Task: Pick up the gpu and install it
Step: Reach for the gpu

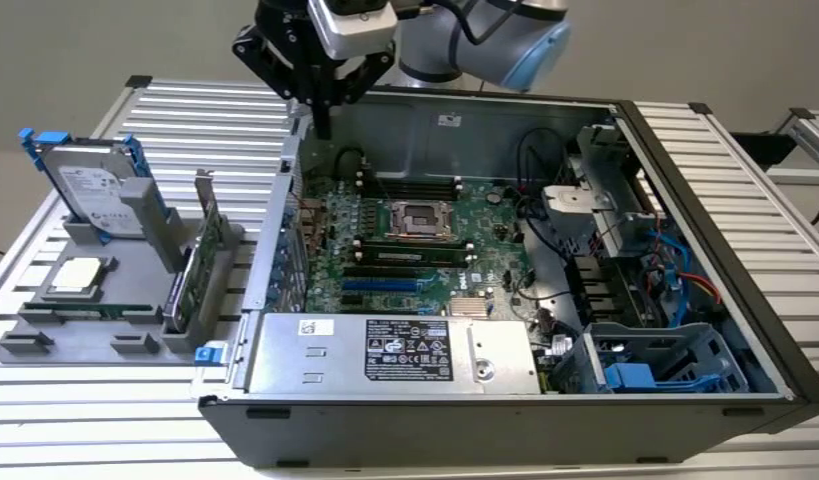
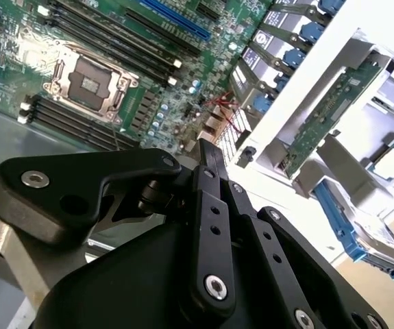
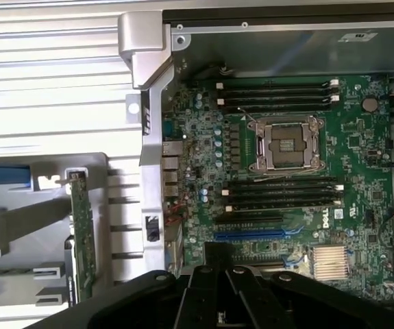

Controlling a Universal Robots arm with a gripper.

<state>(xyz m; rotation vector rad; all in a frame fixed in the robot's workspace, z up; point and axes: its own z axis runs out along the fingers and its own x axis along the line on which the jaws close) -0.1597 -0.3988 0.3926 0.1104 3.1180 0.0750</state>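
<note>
Clearly shut and empty, the end effector (image 1: 324,128) hovered over the case wall (image 1: 278,215), the gpu (image 1: 206,255) upright toward the exterior view's left.

1. In the exterior view, the arm (image 1: 489,40) rising from the gripper (image 1: 324,128) is cut off by the frame edge.
2. In the first wrist view, the gripper's black body hides the part of the motherboard (image 3: 286,171) nearest it.
3. The gpu (image 3: 82,233), off to the gripper's side, stands upright with its circuit-board face visible.
</note>
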